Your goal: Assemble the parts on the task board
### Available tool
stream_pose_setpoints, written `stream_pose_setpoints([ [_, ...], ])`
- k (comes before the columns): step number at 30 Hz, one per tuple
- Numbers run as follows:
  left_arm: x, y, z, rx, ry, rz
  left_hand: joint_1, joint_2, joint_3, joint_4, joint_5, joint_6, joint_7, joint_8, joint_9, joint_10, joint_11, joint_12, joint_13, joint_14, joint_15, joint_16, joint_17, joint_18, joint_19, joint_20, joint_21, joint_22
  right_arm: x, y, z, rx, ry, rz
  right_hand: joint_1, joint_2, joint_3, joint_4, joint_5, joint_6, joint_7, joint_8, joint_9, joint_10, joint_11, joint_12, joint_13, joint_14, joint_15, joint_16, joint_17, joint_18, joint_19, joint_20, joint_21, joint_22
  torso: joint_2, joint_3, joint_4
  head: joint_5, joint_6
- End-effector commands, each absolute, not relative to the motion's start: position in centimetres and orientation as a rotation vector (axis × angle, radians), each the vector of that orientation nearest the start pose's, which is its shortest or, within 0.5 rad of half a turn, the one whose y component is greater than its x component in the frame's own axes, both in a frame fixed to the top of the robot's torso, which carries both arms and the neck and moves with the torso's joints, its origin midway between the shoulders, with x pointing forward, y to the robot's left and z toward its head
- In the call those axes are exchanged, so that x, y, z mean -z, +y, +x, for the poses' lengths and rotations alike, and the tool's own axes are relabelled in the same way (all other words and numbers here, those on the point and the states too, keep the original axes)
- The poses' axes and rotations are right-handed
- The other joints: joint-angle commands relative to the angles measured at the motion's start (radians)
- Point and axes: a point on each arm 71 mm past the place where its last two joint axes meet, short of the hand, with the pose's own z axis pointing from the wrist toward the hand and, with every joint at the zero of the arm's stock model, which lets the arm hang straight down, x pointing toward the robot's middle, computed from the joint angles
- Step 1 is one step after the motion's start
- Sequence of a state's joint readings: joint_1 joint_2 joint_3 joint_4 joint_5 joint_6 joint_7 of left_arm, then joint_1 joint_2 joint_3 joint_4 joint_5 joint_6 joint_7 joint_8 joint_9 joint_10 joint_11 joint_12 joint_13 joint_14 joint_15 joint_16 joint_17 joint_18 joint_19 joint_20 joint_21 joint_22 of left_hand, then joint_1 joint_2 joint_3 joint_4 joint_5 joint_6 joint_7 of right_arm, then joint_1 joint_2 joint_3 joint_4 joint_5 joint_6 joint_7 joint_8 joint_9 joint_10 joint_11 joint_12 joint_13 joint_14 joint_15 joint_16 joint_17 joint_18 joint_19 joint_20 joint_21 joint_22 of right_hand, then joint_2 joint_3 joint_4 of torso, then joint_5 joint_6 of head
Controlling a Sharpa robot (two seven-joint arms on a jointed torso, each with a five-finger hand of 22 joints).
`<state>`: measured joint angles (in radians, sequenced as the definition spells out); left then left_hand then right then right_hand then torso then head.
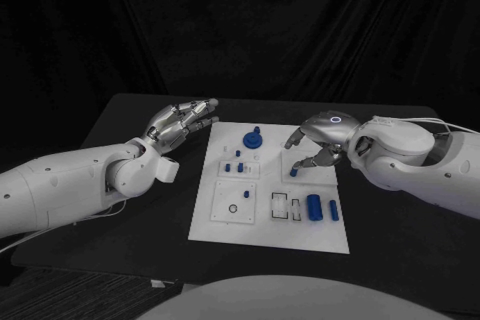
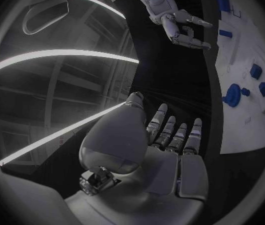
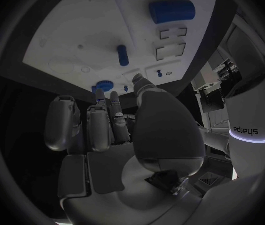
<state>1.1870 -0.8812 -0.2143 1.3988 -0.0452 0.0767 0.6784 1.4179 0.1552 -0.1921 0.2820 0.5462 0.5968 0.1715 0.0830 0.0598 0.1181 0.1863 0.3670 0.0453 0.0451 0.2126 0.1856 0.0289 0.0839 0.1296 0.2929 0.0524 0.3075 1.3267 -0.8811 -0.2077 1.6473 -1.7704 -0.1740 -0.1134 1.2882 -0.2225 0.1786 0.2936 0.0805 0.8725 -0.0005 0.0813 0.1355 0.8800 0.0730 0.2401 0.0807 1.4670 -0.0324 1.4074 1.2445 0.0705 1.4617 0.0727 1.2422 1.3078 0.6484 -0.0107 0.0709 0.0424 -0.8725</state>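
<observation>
Head view | right robot hand [image 1: 318, 148] over task board [image 1: 270, 230] | fingertips still above blue part [image 1: 294, 172]

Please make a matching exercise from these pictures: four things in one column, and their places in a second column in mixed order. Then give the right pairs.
Things:
1. left hand
2. right hand
3. big blue cylinder
4. round blue part

Places:
A. at the far end of the task board
B. above the board's right side
C. lying in the board's near right part
D. beside the board's far left corner, off it

Pairs: 1-D, 2-B, 3-C, 4-A
</observation>
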Motion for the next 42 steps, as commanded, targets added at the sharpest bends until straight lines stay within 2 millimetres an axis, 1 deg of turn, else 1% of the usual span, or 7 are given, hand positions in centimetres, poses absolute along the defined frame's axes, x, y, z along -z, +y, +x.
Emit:
stream_pose_setpoints([
  [1,22.5,25.2,47.0,1.886,1.355,-0.907,0.011,-0.003,0.006,0.001,0.005,0.009,0.034,0.007,0.001,0.002,0.005,0.003,0.001,0.004,0.001,0.003,0.001,-0.014,0.006,0.001,0.003,0.001,19.9,-18.6,45.4,-0.426,1.782,-0.627,0.016,0.011,0.01,-0.002,0.013,0.002,0.009,-0.003,-0.002,-0.006,0.004,-0.004,-0.002,0.037,-0.001,0.003,0.001,-0.004,0.005,0.0,0.003,0.176,0.0,-0.0019,-0.0004,-0.003,0.0],
  [5,22.5,25.2,47.0,1.887,1.356,-0.908,0.012,-0.003,0.007,0.001,0.007,0.01,0.035,0.007,0.001,0.003,0.006,0.004,0.001,0.004,0.001,0.003,0.001,-0.014,0.006,0.001,0.003,0.002,21.1,-18.7,45.3,-0.436,1.799,-0.623,0.029,0.015,0.014,-0.002,0.031,0.018,0.04,0.002,-0.002,0.002,0.01,-0.002,-0.004,0.038,0.003,0.003,0.0,-0.004,0.006,0.003,0.006,0.176,0.003,0.0007,0.0,-0.001,0.0],
  [13,22.5,25.1,47.1,1.89,1.36,-0.908,0.015,-0.001,0.009,0.001,0.01,0.01,0.036,0.009,0.001,0.006,0.009,0.009,0.002,0.004,0.001,0.004,0.001,-0.013,0.007,0.001,0.004,0.001,22.0,-18.0,45.1,-0.476,1.793,-0.634,0.044,0.026,0.021,-0.007,0.031,0.024,0.059,0.002,-0.004,0.034,0.007,0.013,0.001,0.038,0.002,0.003,0.0,-0.004,0.006,0.004,0.006,0.176,0.002,0.0012,0.0008,-0.004,0.0],
  [17,22.5,25.1,47.1,1.892,1.361,-0.909,0.02,0.001,0.011,0.0,0.014,0.013,0.038,0.011,0.002,0.011,0.012,0.017,0.003,0.004,0.001,0.004,0.001,-0.013,0.008,0.001,0.003,0.0,22.2,-17.6,45.1,-0.494,1.785,-0.641,0.076,0.037,0.033,-0.021,0.067,0.032,0.061,0.004,-0.004,0.055,0.005,0.022,0.006,0.036,0.001,-0.001,-0.006,-0.004,0.004,0.003,0.004,0.175,0.003,0.0009,0.0017,-0.008,0.0],
  [22,22.5,25.2,47.0,1.891,1.358,-0.908,0.025,0.002,0.014,-0.001,0.017,0.016,0.039,0.013,0.002,0.014,0.015,0.021,0.004,0.005,0.002,0.005,0.001,-0.013,0.008,0.001,0.003,0.0,22.5,-17.3,45.0,-0.516,1.776,-0.646,0.131,0.055,0.067,-0.062,0.186,0.062,0.063,0.016,0.006,0.076,0.004,0.028,0.011,0.034,-0.001,-0.004,-0.01,-0.003,0.001,0.001,0.001,0.174,0.003,0.001,0.001,-0.004,0.0],
  [26,22.5,25.3,47.0,1.887,1.361,-0.91,0.026,0.002,0.015,-0.002,0.018,0.017,0.039,0.013,0.002,0.015,0.015,0.022,0.004,0.004,0.002,0.004,0.001,-0.013,0.009,0.001,0.003,0.0,22.8,-16.9,44.9,-0.537,1.766,-0.651,0.168,0.06,0.116,-0.096,0.24,0.098,0.064,0.037,0.024,0.113,0.0,0.033,0.011,0.033,-0.003,-0.006,-0.013,-0.003,-0.001,0.0,0.0,0.174,0.002,0.0006,0.0015,-0.002,0.0],
  [42,22.6,25.2,47.1,1.889,1.372,-0.914,0.032,0.003,0.018,-0.003,0.022,0.02,0.041,0.016,0.002,0.02,0.019,0.029,0.005,0.005,0.003,0.007,0.002,-0.012,0.011,0.001,0.004,0.002,22.8,-17.0,44.8,-0.542,1.753,-0.638,0.189,0.06,0.193,-0.157,0.259,0.185,0.097,0.111,0.089,0.229,-0.023,0.044,0.016,0.032,-0.009,-0.007,-0.015,-0.003,-0.003,-0.007,0.002,0.174,0.003,0.001,0.001,0.004,0.0],
])
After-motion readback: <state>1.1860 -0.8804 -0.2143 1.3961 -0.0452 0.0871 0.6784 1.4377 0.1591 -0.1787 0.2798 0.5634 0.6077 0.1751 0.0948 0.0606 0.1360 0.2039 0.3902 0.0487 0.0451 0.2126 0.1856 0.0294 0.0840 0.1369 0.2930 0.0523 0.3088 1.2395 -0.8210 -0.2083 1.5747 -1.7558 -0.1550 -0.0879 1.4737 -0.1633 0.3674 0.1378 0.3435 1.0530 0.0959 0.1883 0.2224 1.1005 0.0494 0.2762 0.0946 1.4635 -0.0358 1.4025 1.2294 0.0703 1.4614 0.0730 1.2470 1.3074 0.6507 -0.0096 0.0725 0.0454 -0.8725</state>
